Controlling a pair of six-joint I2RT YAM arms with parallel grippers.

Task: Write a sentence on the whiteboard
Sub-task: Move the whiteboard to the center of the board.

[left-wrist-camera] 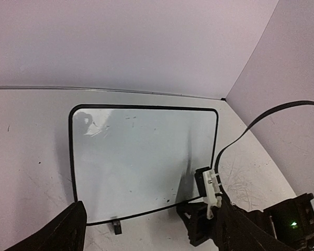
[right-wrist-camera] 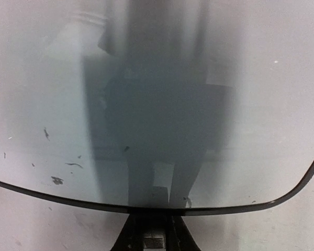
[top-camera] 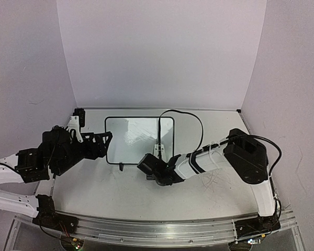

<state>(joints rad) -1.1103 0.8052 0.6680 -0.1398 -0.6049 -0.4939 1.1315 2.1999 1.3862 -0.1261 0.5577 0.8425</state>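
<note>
The whiteboard (top-camera: 136, 137) lies flat mid-table, glossy white in a thin black frame, with one small black foot (top-camera: 121, 167) at its near edge. No sentence shows on it, only a few dark specks (right-wrist-camera: 56, 180). My right gripper (top-camera: 148, 168) sits at the board's near edge. In the right wrist view its dark fingers (right-wrist-camera: 126, 235) converge against the black frame (right-wrist-camera: 68, 198), closed on that edge. My left gripper (top-camera: 105, 145) stands open beside the board's left edge, nothing between its fingers (left-wrist-camera: 63, 232).
A black cable (top-camera: 191, 116) loops from the right wrist over the board's right side. A black bracket (top-camera: 79, 116) stands at the back right corner. Grey scratch marks (top-camera: 214, 180) cover the tabletop under the right arm. White walls close three sides.
</note>
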